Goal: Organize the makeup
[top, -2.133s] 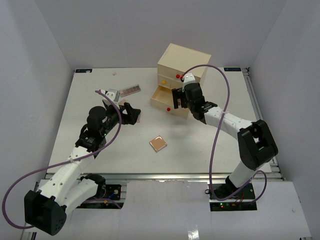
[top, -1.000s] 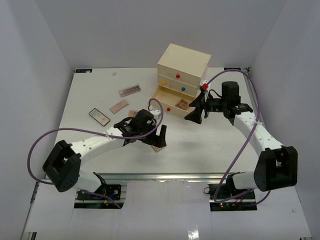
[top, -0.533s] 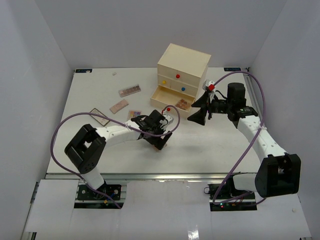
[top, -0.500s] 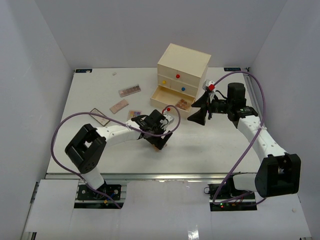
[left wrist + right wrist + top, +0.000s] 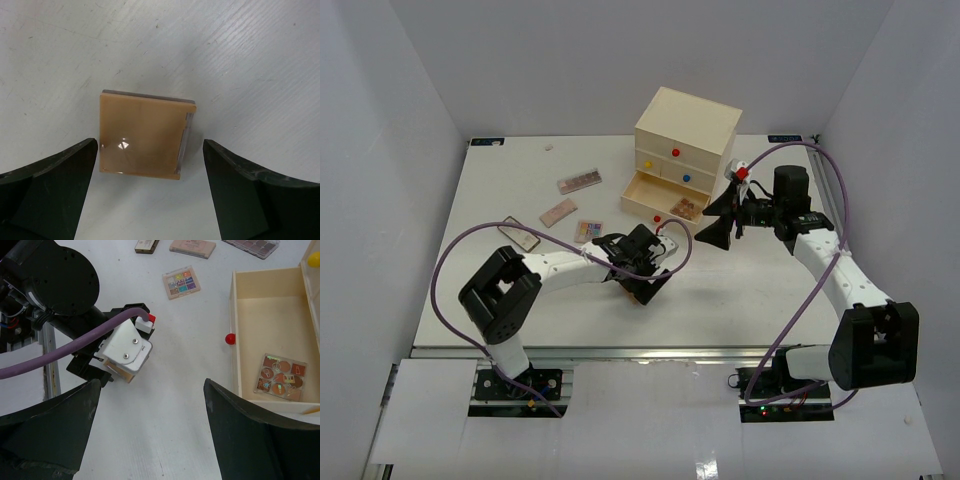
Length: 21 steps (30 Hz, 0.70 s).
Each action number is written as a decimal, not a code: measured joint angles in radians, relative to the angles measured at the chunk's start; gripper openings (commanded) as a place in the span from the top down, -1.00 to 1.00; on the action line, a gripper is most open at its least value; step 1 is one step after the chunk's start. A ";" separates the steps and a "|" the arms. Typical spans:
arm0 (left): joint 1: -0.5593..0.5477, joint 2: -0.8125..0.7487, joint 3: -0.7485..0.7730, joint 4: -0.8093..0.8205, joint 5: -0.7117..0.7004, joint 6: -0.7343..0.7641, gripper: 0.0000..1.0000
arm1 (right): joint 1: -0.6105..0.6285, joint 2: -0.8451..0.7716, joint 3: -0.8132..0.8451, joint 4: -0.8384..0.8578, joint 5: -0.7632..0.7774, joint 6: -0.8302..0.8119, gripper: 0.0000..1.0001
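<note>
White tabletop (image 5: 740, 290) beneath everything. At its back, a cream four-drawer chest (image 5: 685, 125) with the bottom drawer (image 5: 260, 300) pulled out forward. Left arm (image 5: 555, 265) stretched in front of the chest, jaws spread wide, one to either side of a square compact (image 5: 144, 134), not clamped on it. Right arm (image 5: 830, 270) off the chest's right front corner, jaws wide apart, nothing between them.

Inside the drawer, at its right end, a clear-lidded palette (image 5: 278, 376) of brown pans. Left of the chest, lying flat and apart:
- a long dark-pan palette (image 5: 579, 181)
- a pink palette (image 5: 558, 212)
- a dark-framed case (image 5: 520, 233)
- a multicoloured square palette (image 5: 182, 282)

Compact well in front of the chest: glossy peach lid, clear strip along one edge. From overhead, almost wholly covered by the left wrist. Contents of the three shut drawers unseen.
</note>
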 measured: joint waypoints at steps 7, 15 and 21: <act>0.000 0.028 0.004 0.001 -0.007 0.003 -0.79 | -0.009 0.002 -0.002 0.000 -0.001 0.003 -0.81; -0.003 0.026 0.004 0.003 -0.025 -0.020 0.53 | -0.024 0.002 -0.002 0.001 -0.009 0.007 -0.80; -0.003 -0.016 -0.018 0.007 -0.065 -0.064 1.00 | -0.037 0.002 -0.002 0.004 -0.018 0.008 -0.81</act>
